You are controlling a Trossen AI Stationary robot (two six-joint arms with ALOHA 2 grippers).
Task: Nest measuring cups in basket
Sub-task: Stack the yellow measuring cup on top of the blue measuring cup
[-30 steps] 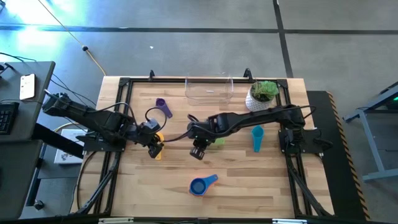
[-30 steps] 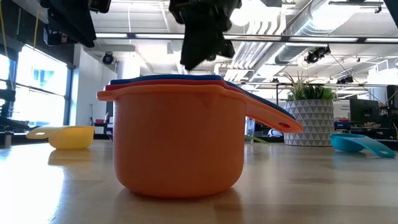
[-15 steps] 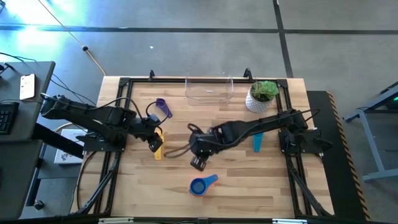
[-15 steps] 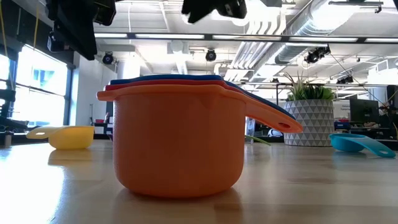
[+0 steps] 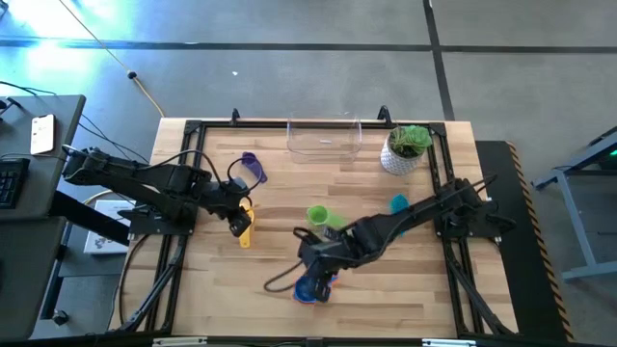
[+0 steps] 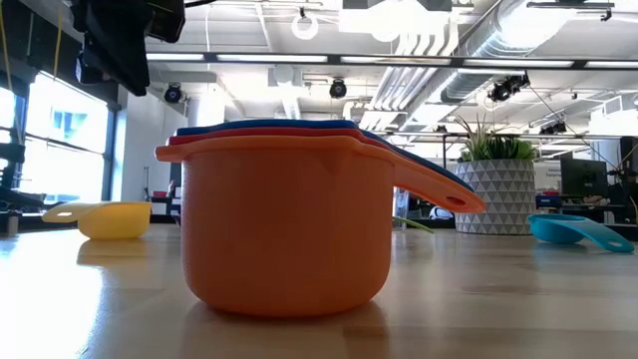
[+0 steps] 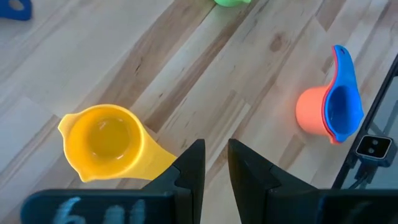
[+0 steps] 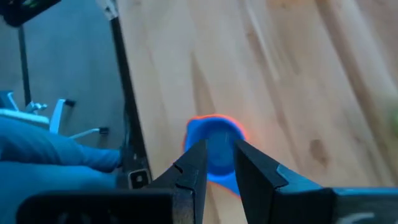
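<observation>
A nested stack, orange outside, red and blue within (image 5: 307, 289) (image 6: 289, 219), stands on its base near the table's near edge. My right gripper (image 5: 316, 274) (image 8: 216, 163) hovers over it, part open, touching nothing. The yellow cup (image 5: 245, 229) (image 7: 107, 140) rests on the table's left part, with my part-open left gripper (image 5: 237, 222) (image 7: 216, 171) above its handle, well clear of it in the low view. The green cup (image 5: 318, 214), teal cup (image 5: 398, 203) and purple cup (image 5: 253, 166) lie apart on the table. The clear basket (image 5: 324, 146) sits at the far edge.
A white pot with a green plant (image 5: 406, 146) stands right of the basket at the far edge. Black frame rails (image 5: 193, 130) run along the table's sides. The green cup lies between the stack and the basket.
My right gripper has travelled from the table's middle toward the near edge and now hangs over the stack; in the low view it has left the picture at the top. The green cup, half hidden under that arm before, now shows whole.
</observation>
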